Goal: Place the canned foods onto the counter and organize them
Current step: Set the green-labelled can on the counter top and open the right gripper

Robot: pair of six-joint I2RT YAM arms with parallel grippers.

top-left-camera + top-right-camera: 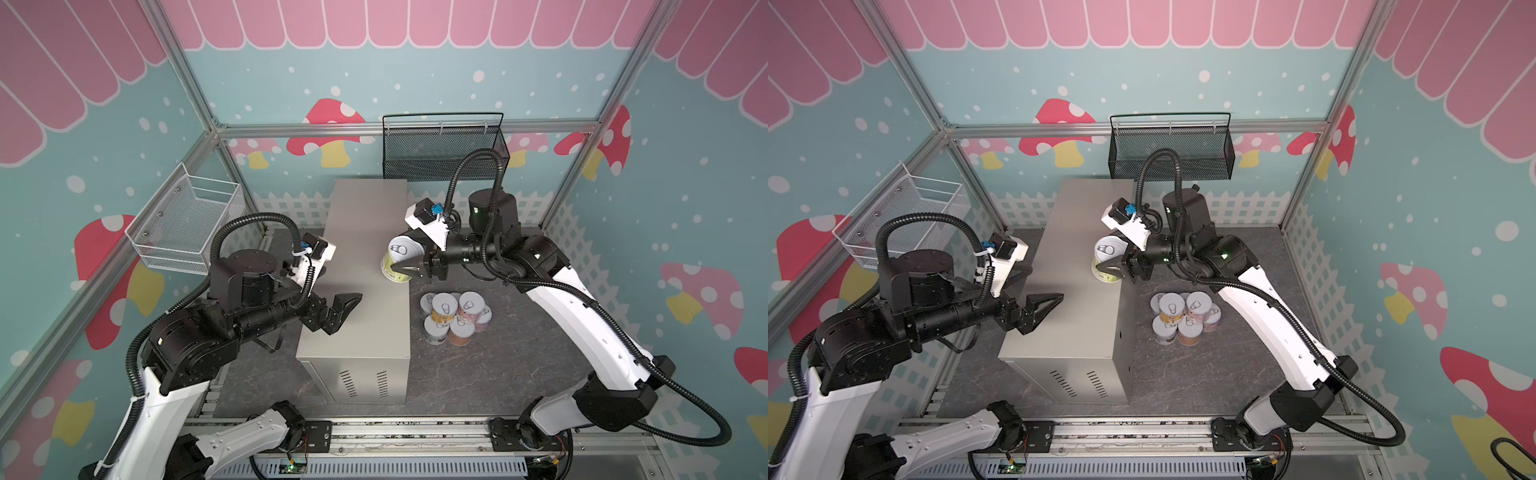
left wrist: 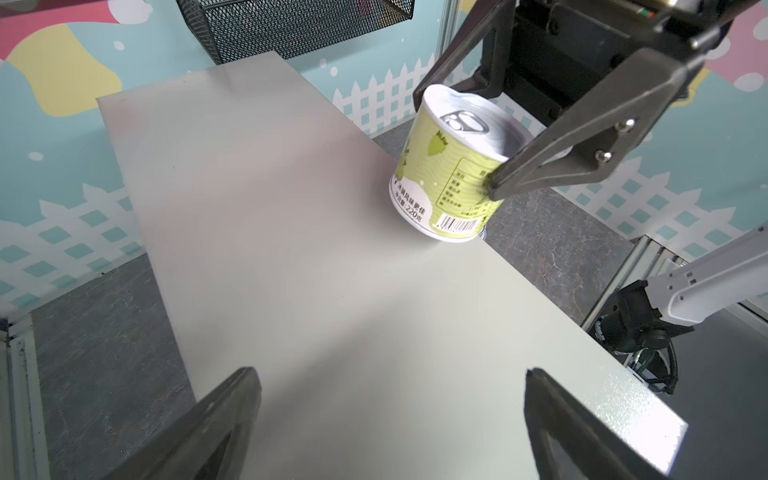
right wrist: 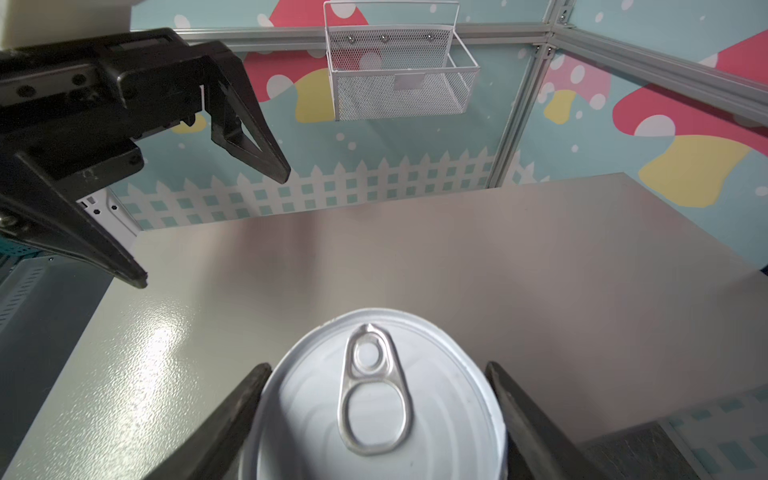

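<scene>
Barely begun: green-labelled can pinched in right gripper at counter edge; left gripper wide open, empty; other cans clustered on floor.

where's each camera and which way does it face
Top views: high up, looking down on the counter; left arm and right arm show.
Left wrist: faces across the counter; open left gripper in frame.
Right wrist: over the green can, facing the white basket; right gripper grips the can.
Shared: both wrist views show that can.
</scene>
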